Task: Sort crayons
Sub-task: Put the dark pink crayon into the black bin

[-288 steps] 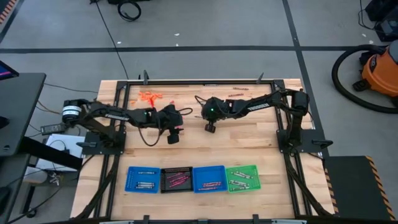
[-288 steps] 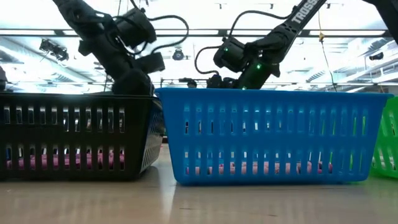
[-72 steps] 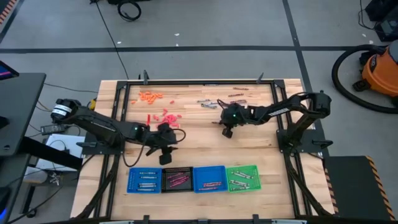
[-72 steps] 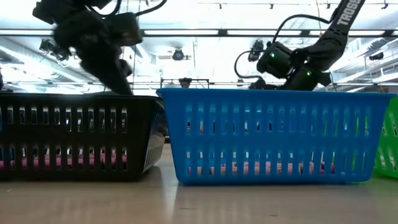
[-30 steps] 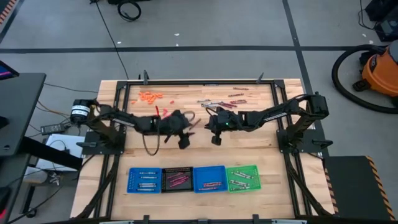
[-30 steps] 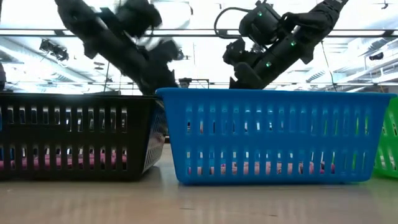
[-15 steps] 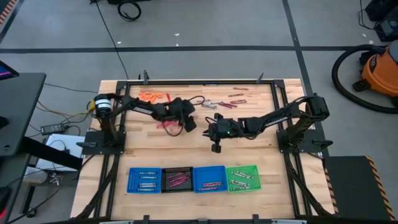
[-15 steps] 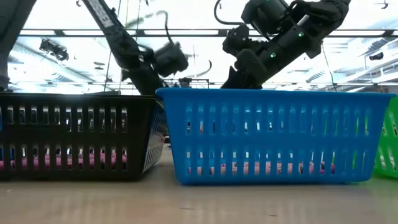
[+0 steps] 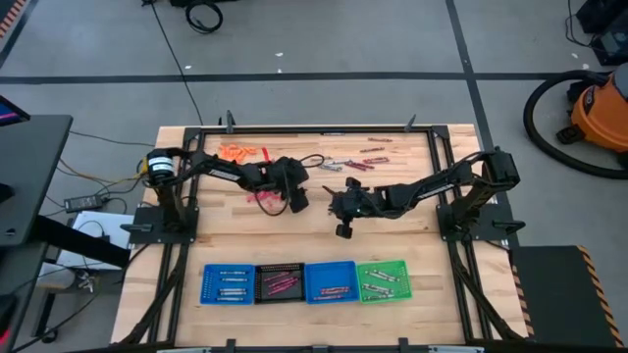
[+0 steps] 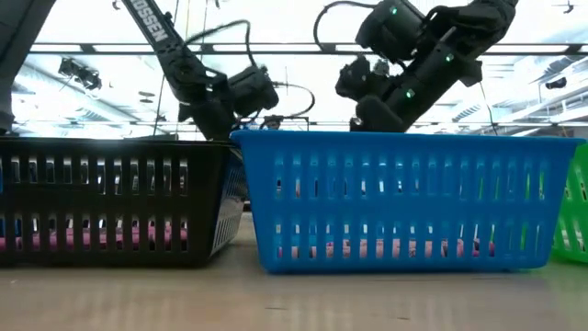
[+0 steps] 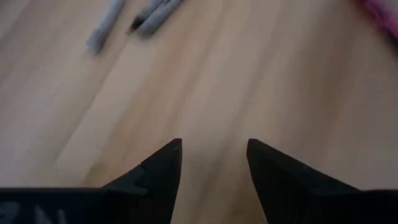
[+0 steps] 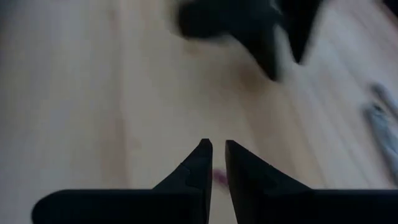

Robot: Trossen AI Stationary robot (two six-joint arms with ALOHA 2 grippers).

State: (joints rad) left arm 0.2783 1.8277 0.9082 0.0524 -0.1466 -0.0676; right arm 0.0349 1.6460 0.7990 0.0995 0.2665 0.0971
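Note:
Loose crayons lie on the far half of the wooden table: orange ones (image 9: 235,152), red-pink ones (image 9: 261,196), grey ones (image 9: 334,165) and maroon ones (image 9: 374,150). My left gripper (image 9: 295,203) is open just right of the red-pink ones. Only bare wood lies between its fingers (image 11: 211,155), with grey crayons (image 11: 106,31) farther off. My right gripper (image 9: 343,231) is near the table's middle, its fingers almost together (image 12: 218,155) with a small magenta crayon piece (image 12: 219,176) between them. In the low view the trays hide both grippers' fingertips. My right gripper pinches a magenta crayon (image 12: 219,176) between its two fingers. Only a small bit of it shows in the narrow gap, so which part it has cannot be told. The fingers slant down toward the table, and the crayon is clear of the wood.
A row of trays stands along the near edge: blue (image 9: 227,282), black (image 9: 279,282), blue (image 9: 330,281) and green (image 9: 382,279), each with crayons in it. Bare wood lies between the trays and the grippers. The left gripper (image 12: 261,31) shows ahead of my right one.
My left gripper has swung from the table's middle toward the far edge and down, now beside the red-pink crayons; it is still moving. My right gripper has drifted slightly toward the near edge.

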